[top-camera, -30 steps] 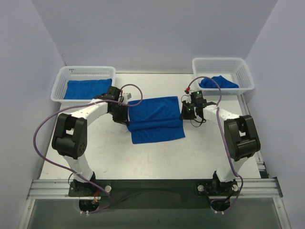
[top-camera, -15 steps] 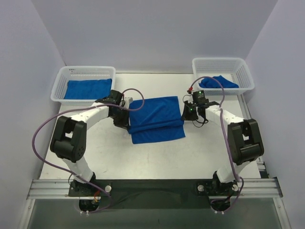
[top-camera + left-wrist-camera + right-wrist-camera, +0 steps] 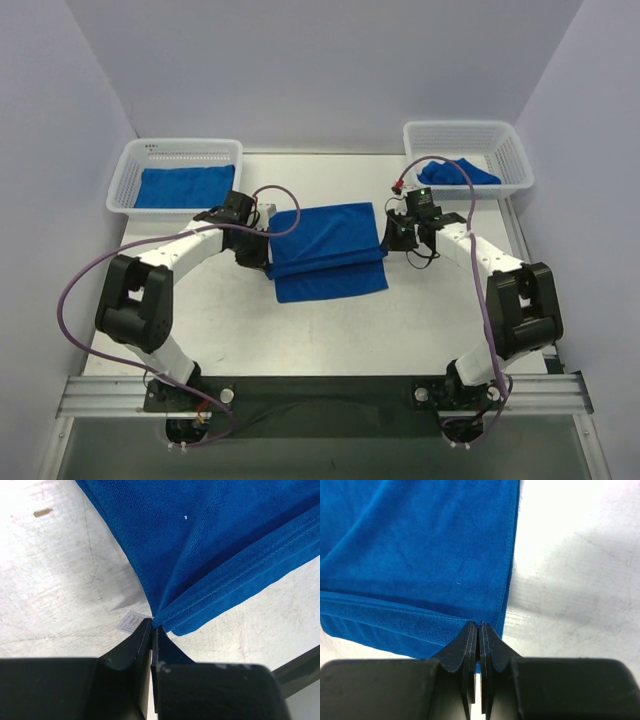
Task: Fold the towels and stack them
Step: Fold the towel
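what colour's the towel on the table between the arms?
Solid royal blue, no pattern; the towel shows best in the left wrist view.

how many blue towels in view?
3: a folded towel in the left basket, a bunched towel in the right basket, the middle towel on the table. Others may lie hidden beneath.

You have the middle towel (image 3: 330,250) lying on the table (image 3: 330,330). At its ten o'clock the left basket (image 3: 125,176) holds a second towel (image 3: 185,186); at two o'clock the right basket (image 3: 513,160) holds a third towel (image 3: 458,172).
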